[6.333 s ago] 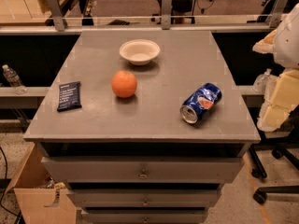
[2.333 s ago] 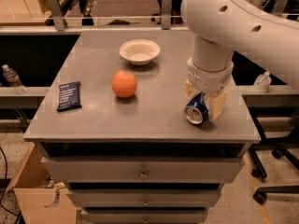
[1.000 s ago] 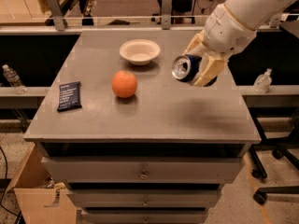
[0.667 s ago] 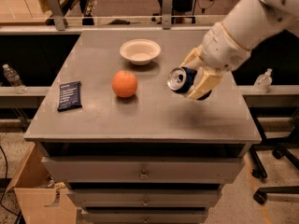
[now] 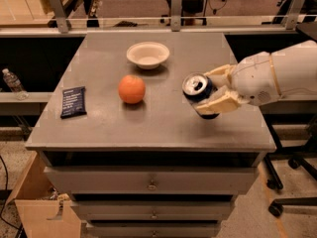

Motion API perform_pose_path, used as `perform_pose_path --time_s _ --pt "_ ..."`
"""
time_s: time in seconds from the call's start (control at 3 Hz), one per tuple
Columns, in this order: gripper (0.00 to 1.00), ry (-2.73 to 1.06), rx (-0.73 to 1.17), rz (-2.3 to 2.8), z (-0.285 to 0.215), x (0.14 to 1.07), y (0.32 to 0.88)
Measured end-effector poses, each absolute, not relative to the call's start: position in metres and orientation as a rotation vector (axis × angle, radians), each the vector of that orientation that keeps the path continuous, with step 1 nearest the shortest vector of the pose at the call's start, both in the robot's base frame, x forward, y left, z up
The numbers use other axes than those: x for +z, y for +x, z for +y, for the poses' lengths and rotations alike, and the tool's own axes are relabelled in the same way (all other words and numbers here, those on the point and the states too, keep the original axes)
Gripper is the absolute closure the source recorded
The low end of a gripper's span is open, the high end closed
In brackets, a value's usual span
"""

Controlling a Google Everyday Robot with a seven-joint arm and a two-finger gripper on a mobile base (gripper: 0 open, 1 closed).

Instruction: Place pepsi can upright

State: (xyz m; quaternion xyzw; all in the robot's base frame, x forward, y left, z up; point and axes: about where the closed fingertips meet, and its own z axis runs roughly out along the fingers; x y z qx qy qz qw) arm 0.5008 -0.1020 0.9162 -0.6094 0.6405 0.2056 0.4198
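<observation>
The pepsi can (image 5: 199, 93) is blue with a silver top that faces the camera. It is tilted and held in the air above the right part of the grey table (image 5: 148, 128). My gripper (image 5: 212, 90) comes in from the right on a white arm and is shut on the can, one cream finger above it and one below. The can's lower end shows past the fingers.
An orange (image 5: 132, 89) sits at the table's middle left, a white bowl (image 5: 147, 54) behind it, and a flat dark blue wrapper (image 5: 74, 101) near the left edge. A water bottle (image 5: 12, 83) stands off the table to the left. Drawers are below the front edge.
My gripper came in, closed on the lying can and lifted it off the table's right side. Over the last second it has carried the can lower and turned its top more toward the camera.
</observation>
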Motion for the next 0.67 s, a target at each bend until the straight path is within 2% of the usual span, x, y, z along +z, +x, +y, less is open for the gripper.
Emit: perform_pose_path --time_s 0.67 --pt "1.0 -1.103 0.551 1.526 -0.131 0.944 0.54"
